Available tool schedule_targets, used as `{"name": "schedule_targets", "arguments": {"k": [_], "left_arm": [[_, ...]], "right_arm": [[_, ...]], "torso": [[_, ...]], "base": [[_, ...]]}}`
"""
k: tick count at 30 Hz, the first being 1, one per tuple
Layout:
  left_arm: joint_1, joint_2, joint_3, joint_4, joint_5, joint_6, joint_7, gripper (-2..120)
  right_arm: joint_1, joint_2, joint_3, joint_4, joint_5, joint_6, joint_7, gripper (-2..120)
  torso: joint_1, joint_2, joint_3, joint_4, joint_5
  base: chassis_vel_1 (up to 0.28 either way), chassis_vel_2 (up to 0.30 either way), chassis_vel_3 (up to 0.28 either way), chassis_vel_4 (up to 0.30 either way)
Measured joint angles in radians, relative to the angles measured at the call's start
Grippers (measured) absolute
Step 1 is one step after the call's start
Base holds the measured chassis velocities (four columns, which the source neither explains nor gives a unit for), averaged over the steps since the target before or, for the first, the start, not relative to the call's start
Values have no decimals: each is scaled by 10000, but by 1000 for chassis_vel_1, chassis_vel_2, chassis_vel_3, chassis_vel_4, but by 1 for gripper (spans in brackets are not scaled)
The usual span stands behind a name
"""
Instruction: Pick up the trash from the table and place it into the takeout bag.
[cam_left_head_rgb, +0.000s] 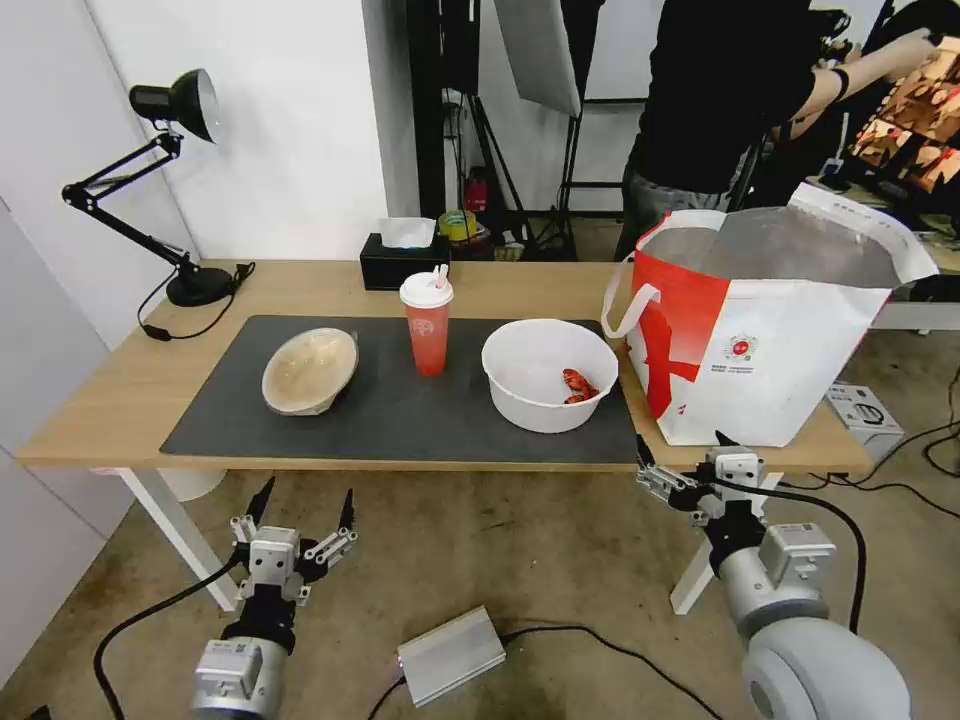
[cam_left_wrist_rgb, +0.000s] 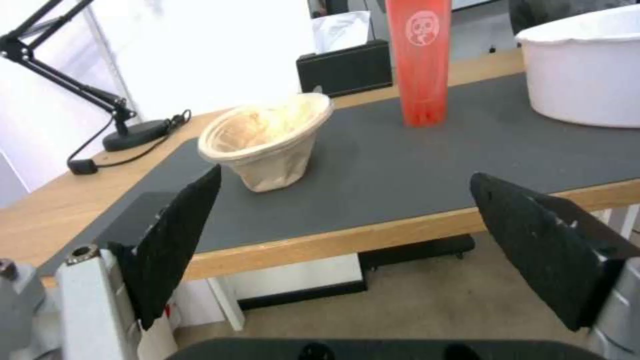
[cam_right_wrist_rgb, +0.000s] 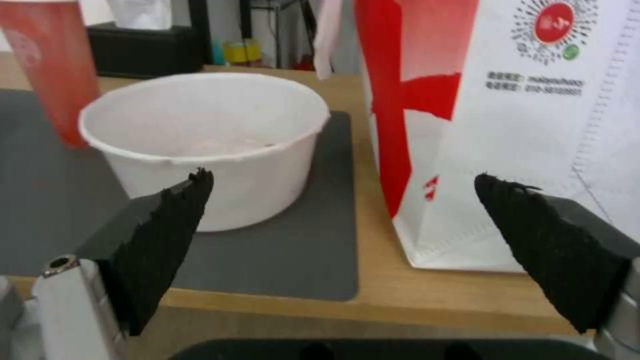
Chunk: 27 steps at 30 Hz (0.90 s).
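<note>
Your left gripper (cam_left_head_rgb: 305, 505) hangs in front of the table (cam_left_head_rgb: 110, 400), a little above the level of its top, with its fingers spread wide and nothing in them. Your right gripper (cam_left_head_rgb: 680, 452) is just at the table's front edge, near the bottom corner of the takeout bag (cam_left_head_rgb: 780, 340), fingers spread wide too and holding nothing.

All the trash sits on the grey mat (cam_left_head_rgb: 400, 410), in a row. The paper bowl (cam_left_head_rgb: 310, 370) stands upright in front of your left gripper. The red cup (cam_left_head_rgb: 427, 322) stands upright in the middle. The white bowl (cam_left_head_rgb: 550, 375), with red scraps inside, is just beside the bag, close to your right gripper.

The bag stands open at the top, so things can drop straight in. Nothing looks packed yet. The white bowl seems the easiest first pick for your right gripper.
</note>
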Motion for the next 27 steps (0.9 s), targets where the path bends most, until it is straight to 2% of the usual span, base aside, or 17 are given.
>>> {"name": "schedule_targets", "arguments": {"k": [10,13,16,17,19,20,21,22,24,25,27], "left_arm": [[-76,-81,-137,0,-51,-4,-45,100],[-120,-162,-209,0,-76,-4,-69,100],[-127,-178,-216,0,-78,-4,-70,100],[-143,-243,-239,1,-81,-3,-76,100],[-150,-274,-247,1,-81,-1,-79,100],[-150,-274,-247,1,-81,-1,-79,100],[-155,-320,-270,5,-81,5,-82,100],[-155,-320,-270,5,-81,5,-82,100],[-161,-362,-289,11,-80,15,-84,100],[-161,-362,-289,11,-80,15,-84,100],[-163,-396,-296,16,-72,19,-85,100]], "right_arm": [[355,-776,-229,35,801,609,-303,100],[803,-1394,-369,16,1551,755,-532,100],[854,-1460,-389,17,1642,760,-552,100],[1232,-1908,-608,13,2158,829,-659,100],[1473,-2181,-749,-35,2352,877,-722,100],[1473,-2181,-749,-35,2352,877,-722,100],[1936,-2818,-983,-192,2489,954,-879,100],[1936,-2818,-983,-192,2489,954,-879,100],[2322,-3441,-1068,-396,2497,1051,-1252,100],[2322,-3441,-1068,-396,2497,1051,-1252,100],[2637,-3926,-1072,-546,2495,1072,-1695,100]], "torso": [[0,0,1,1,1],[0,0,2,0,1],[0,0,2,1,0],[0,0,2,0,1],[0,0,2,0,1],[0,0,2,0,1],[0,0,2,0,2],[0,0,2,0,2],[1,0,2,0,2],[1,0,2,0,2],[1,-1,2,0,2]], "base": [[0,0,0,0],[0,0,0,0],[0,0,0,0],[0,0,0,0],[0,0,0,0],[0,0,0,0],[0,0,0,0],[0,0,0,0],[0,0,0,0],[0,0,0,0],[0,0,0,0]]}}
